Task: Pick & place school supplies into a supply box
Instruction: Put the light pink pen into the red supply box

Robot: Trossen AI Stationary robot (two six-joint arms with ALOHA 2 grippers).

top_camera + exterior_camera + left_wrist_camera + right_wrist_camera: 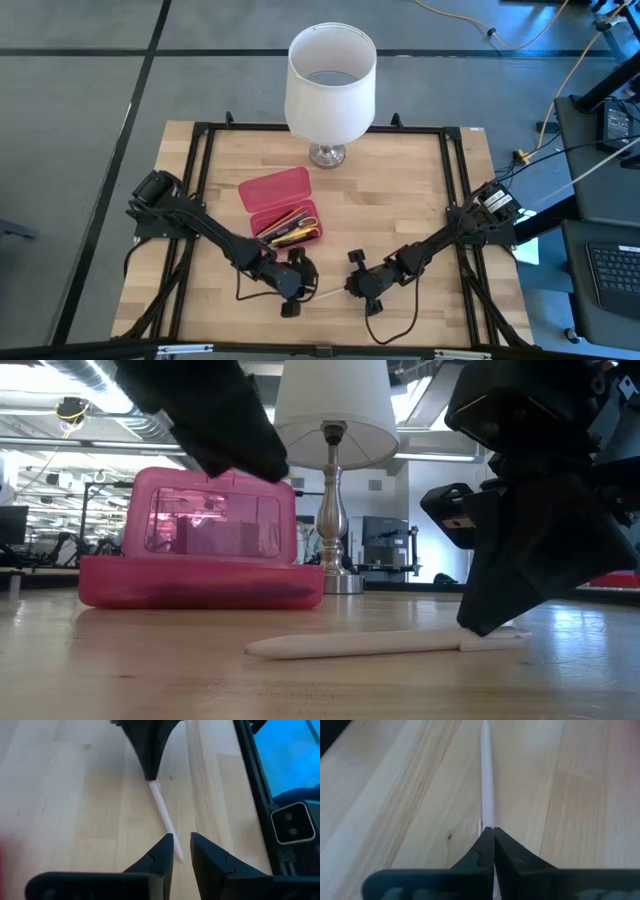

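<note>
High view showed the white pen (pixel 327 293) lying just in front of the open supply box (pixel 283 207); right gripper (pixel 354 287) clamped its end, left gripper (pixel 298 297) jaws slightly apart over the other end.

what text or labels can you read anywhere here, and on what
None can be read.
White pen: no print visible.
Pink box: no label visible.
Lamp: plain shade.
Right arm: a white sticker, too small to read.
</note>
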